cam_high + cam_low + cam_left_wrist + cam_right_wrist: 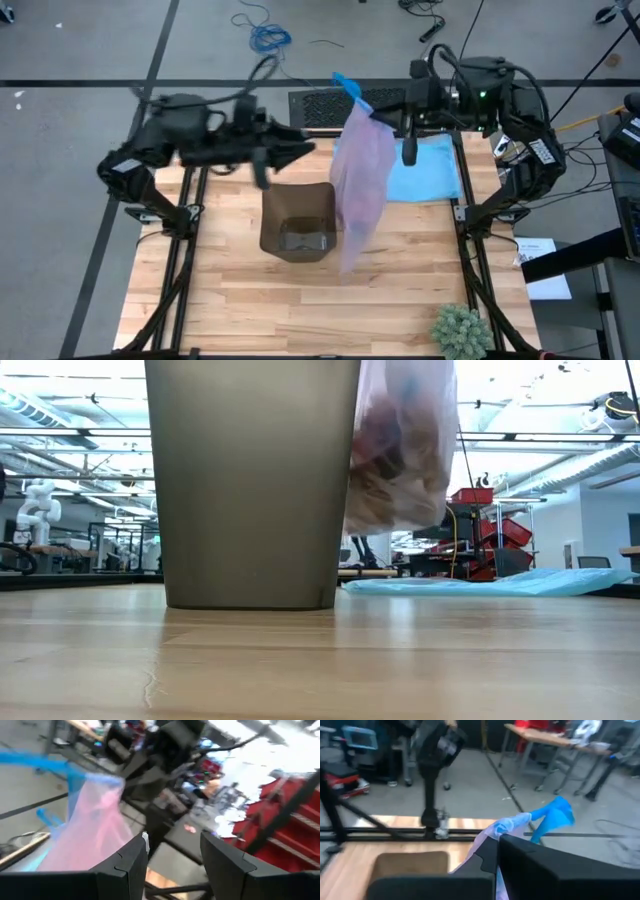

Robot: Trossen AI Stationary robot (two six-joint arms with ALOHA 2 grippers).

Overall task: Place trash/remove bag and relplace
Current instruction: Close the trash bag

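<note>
While the bin (297, 222) stands upright near the middle of the desk (230, 300), the bag (360, 185) hangs free in the air just beside it, on the right arm's side. It is a thin, translucent lavender-pink liner, crinkled and drawn into a long drooping sack, with blue ties (350, 88) sticking out of its gathered top. The right pincer (385, 122) is clamped shut on that gathered top; in the right wrist view the pink film (490, 837) and the blue ties (552, 817) bunch up right at its dark fingers (540, 865). From the low view the bag's (400, 445) bottom bulges with trash (385, 470), brownish crumpled wads showing through the plastic, and it hangs clear of the desk surface, close to the bin's (250, 480) wall. The bin is taupe, tapered, and shows its bare inner floor from above, with no liner in it.

The left pincer (300, 150) is raised over the far edge of the desk, beyond the bin, its fingers (125, 865) spread apart and holding nothing; the bag (95, 835) shows just past them. A light blue plastic sheet (425, 170) lies flat on the desk behind the bag, and a green spiky plant (462, 330) sits at the desk's near right corner.
</note>
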